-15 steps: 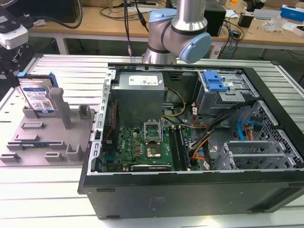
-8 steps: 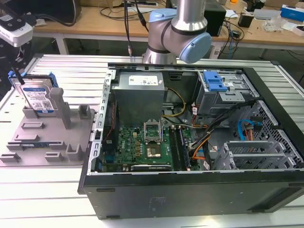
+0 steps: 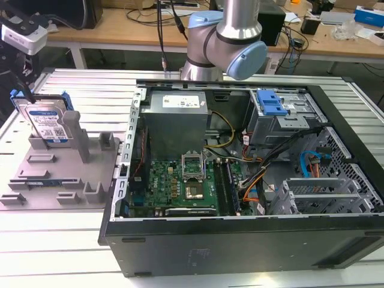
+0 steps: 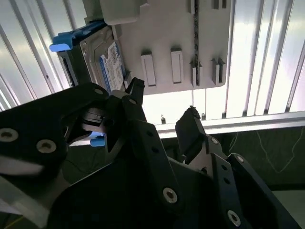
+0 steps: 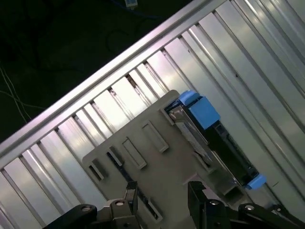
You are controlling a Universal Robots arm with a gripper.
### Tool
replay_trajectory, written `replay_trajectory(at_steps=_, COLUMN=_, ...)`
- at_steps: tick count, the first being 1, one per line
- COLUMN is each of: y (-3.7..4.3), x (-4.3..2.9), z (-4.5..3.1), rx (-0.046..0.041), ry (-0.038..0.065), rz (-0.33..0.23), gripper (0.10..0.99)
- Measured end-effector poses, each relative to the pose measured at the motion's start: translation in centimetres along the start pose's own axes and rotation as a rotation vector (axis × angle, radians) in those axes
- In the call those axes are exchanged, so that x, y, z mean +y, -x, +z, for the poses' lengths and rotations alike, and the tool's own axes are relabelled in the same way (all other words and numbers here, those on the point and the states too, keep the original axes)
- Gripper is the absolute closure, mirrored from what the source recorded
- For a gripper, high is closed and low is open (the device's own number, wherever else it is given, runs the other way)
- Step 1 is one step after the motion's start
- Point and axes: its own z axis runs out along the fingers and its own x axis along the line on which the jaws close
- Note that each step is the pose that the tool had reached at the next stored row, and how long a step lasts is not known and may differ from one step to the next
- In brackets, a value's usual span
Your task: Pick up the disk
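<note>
Second wrist view, disk just beyond tool

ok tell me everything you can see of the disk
The disk is a flat silver metal drive with a white-and-blue label and blue plastic rails on its sides. It stands upright on edge in the grey holder tray, at the exterior view's left of the open computer case. The open gripper is near it but not gripping it.
</note>
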Motion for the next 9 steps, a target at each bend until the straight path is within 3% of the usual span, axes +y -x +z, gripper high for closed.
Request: replay_trajectory(at_steps=9, y=0.0, x=-0.01, z=0.13, rx=0.007, ry=0.0, rz=-0.181, gripper=0.545)
